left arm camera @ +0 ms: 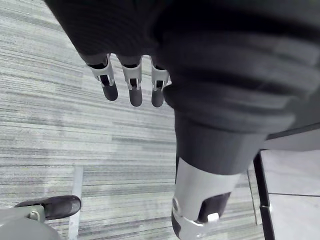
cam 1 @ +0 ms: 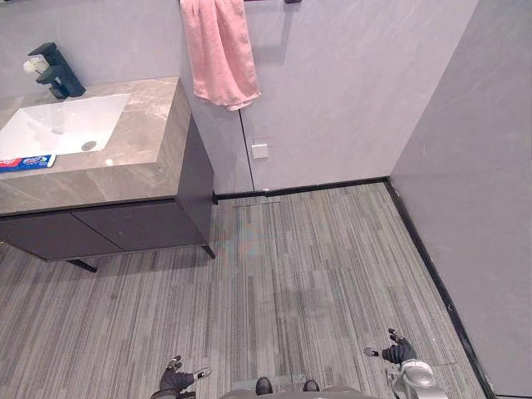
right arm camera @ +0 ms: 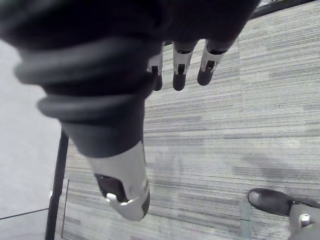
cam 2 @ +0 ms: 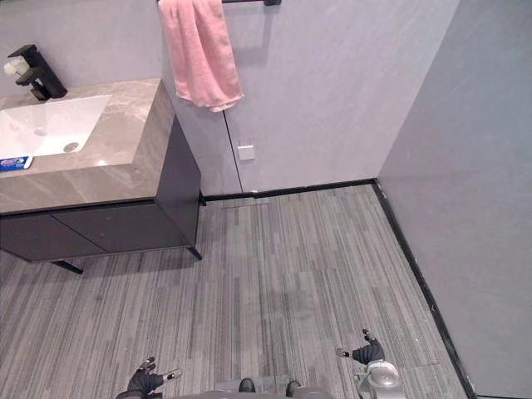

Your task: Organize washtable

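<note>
The washtable stands at the far left: a marble-look top over a dark cabinet, with a white sink and a black faucet. A toothpaste box lies on the counter's front left. A pink towel hangs from a bar on the wall beside it. My left hand hangs low over the floor at the bottom, fingers relaxed and holding nothing. Over at the bottom right my right hand is the same, its fingers straight above the bare floor.
Grey striped floor stretches between me and the washtable. A grey wall closes the right side with a black skirting. A small white socket plate sits low on the back wall.
</note>
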Controlling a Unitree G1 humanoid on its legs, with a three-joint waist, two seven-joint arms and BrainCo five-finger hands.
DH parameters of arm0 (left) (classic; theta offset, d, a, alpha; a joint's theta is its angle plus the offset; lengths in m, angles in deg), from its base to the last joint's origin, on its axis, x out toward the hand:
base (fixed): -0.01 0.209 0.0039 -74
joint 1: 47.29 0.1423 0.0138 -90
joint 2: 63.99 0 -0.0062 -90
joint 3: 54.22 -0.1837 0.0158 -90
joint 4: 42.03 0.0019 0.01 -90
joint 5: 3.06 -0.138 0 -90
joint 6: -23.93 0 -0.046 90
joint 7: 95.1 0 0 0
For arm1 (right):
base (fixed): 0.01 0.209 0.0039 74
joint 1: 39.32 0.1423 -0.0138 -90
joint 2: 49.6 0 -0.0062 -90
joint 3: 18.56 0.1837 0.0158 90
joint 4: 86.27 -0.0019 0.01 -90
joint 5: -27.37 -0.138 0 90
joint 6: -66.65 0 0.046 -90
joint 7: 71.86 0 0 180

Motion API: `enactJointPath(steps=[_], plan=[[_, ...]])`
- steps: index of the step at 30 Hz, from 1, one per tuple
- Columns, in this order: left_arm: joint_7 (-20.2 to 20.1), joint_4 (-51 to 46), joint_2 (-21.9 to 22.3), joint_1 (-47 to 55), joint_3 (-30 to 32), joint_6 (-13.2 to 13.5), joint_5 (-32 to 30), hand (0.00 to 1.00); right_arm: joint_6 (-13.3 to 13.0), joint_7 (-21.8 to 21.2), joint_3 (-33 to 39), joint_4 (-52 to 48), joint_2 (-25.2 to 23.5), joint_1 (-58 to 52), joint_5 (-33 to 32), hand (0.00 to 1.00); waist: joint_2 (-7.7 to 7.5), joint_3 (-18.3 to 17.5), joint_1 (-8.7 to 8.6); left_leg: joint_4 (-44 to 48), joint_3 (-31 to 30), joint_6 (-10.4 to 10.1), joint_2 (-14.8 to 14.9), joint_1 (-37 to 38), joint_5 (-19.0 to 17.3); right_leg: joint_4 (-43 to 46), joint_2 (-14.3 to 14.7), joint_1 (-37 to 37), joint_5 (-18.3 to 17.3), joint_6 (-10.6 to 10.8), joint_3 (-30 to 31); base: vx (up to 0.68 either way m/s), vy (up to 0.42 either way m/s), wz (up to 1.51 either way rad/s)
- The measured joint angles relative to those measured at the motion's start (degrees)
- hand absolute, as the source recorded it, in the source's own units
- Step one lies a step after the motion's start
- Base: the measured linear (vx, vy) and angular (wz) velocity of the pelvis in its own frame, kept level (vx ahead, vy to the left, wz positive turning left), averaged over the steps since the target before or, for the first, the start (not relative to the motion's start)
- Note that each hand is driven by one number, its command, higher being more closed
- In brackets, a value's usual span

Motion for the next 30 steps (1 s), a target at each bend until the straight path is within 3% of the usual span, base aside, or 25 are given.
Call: enactJointPath(steps=[20,30], plan=[[-1.3,0.1,0.2,0.1,-0.6,0.0,1.5,0.00,0.6,0.0,0.2,2.4,-1.7,0.4,0.0,0.00,-1.25,-0.6,0.04,-1.6,0.1,0.2,-0.1,0.4,0.2,-0.3,0.1,0.0,0.2,-0.2,-0.4,0.01,-0.002,0.00],[-1.4,0.1,0.3,0.2,-2.8,0.0,1.4,0.00,0.9,0.0,0.1,2.4,-2.6,0.7,-0.5,0.00,-1.63,-0.5,0.09,-3.0,1.0,1.1,-0.3,0.0,0.8,-1.4,0.2,-1.2,0.9,-1.3,0.5,-0.06,-0.014,-0.05]])
